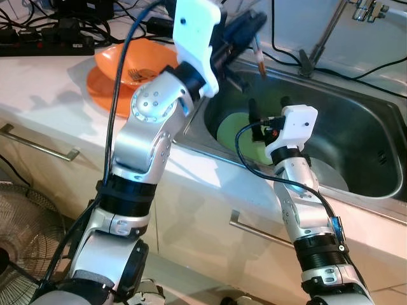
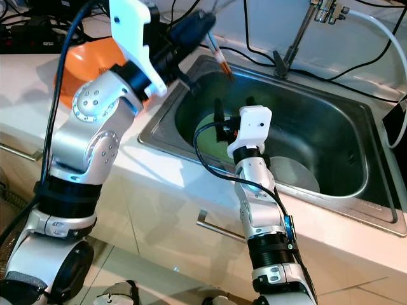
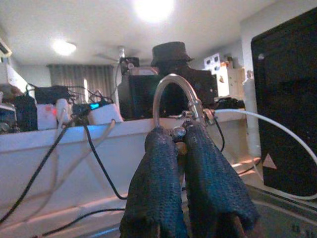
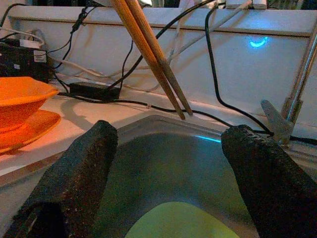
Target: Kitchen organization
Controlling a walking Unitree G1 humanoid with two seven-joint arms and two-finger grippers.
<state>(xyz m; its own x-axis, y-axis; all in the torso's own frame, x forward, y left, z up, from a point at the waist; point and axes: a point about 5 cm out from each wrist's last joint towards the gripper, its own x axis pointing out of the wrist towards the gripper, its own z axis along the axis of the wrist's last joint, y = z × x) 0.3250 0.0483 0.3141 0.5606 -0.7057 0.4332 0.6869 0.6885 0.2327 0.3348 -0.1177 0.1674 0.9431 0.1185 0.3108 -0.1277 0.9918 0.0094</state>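
Left eye view: my left gripper [image 1: 245, 32] pinches wooden chopsticks [image 4: 151, 54] above the steel sink's [image 1: 356, 127] far-left corner; my right gripper [image 4: 168, 173] gapes empty over a round green plate [image 1: 238, 132].

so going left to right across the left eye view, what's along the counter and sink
orange bowl on its orange plate → left gripper holding chopsticks over the sink edge → green plate in the sink → right gripper → faucet → sink right wall

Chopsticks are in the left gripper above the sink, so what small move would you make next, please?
Probably lower the chopsticks between the right gripper's fingers: the left gripper holds them over the sink, while the open right gripper waits above the green plate.
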